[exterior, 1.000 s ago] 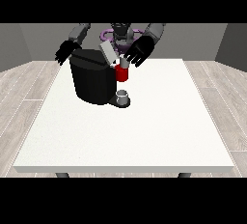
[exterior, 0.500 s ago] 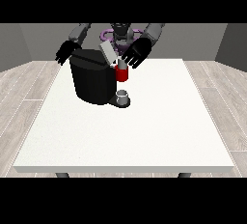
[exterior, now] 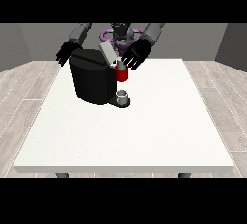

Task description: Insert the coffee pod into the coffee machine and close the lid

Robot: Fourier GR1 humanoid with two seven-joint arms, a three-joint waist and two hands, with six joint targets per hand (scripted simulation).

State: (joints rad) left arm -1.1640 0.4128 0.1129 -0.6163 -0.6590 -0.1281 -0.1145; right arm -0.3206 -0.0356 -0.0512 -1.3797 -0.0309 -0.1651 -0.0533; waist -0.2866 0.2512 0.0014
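A black coffee machine (exterior: pixel 93 79) is seen in the upper left part of the white table (exterior: pixel 144 126), near the table's far edge. Its body is broad and dark, and a grey lid (exterior: pixel 108 52) is tilted up and back from its top, so the machine is shown open. At the machine's front right, a red part (exterior: pixel 122 75) is visible below the lid. Beneath it, a small grey cup (exterior: pixel 123 96) is set on the machine's dark base.

The hand at the view's right (exterior: pixel 134 55) is held just to the right of the raised lid and above the red part, in the upper middle of the frame. Its fingers are spread and point down towards the red part; whether they touch it cannot be told, and the grey coffee pod is held at their tips. The hand at the view's left (exterior: pixel 65 53) is placed at the upper left corner of the machine, its fingers spread apart and hanging down beside the machine's back edge, with nothing held. The robot's torso (exterior: pixel 120 34) is seen behind the machine, at the top of the frame.
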